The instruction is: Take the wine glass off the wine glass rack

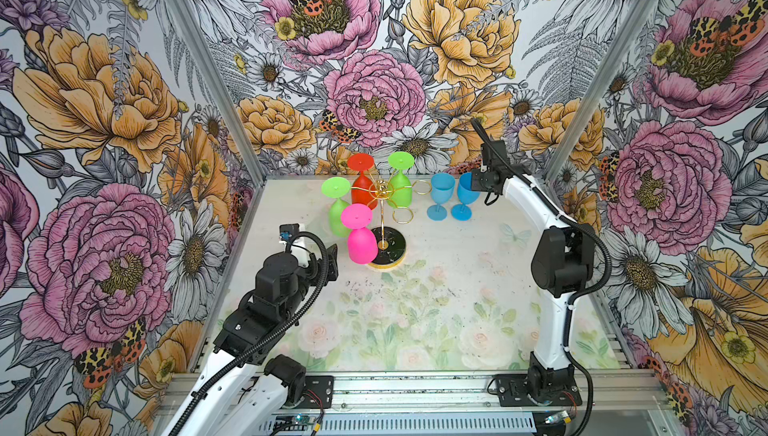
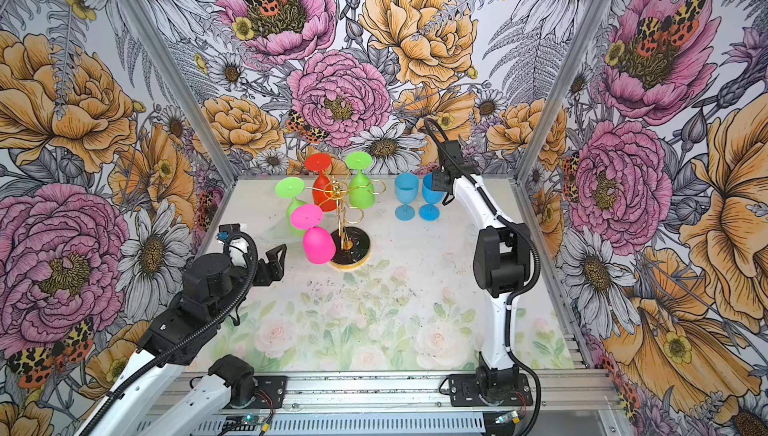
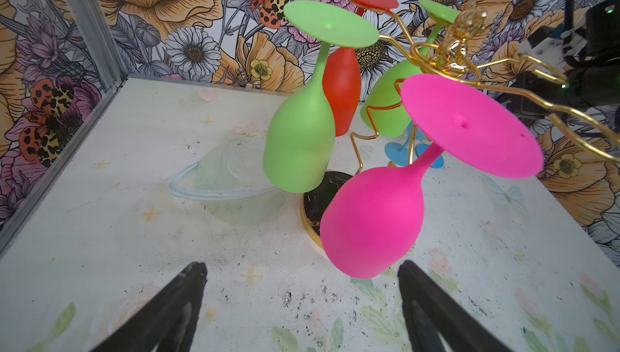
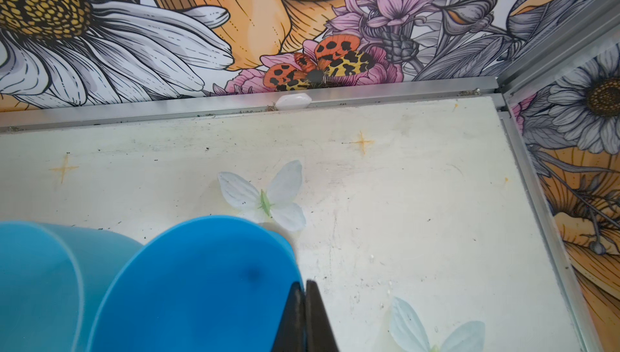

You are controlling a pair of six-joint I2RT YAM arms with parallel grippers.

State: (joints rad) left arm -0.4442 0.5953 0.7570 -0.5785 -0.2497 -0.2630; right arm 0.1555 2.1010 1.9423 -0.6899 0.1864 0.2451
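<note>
Approaching: your left pincer (image 3: 300,266) gapes empty at the pink wine glass (image 3: 372,219); next, grip its bowl and slide it off the wine glass rack (image 3: 453,48).

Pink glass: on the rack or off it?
On the rack: the pink glass hangs upside down, foot over one of its loops, bowl pointing down. Open left end effector isn't touching it.

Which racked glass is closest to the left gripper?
The hot-pink matte wine glass, hanging upside down just ahead of the open left gripper; the red glass and both green glasses hang farther back.
</note>
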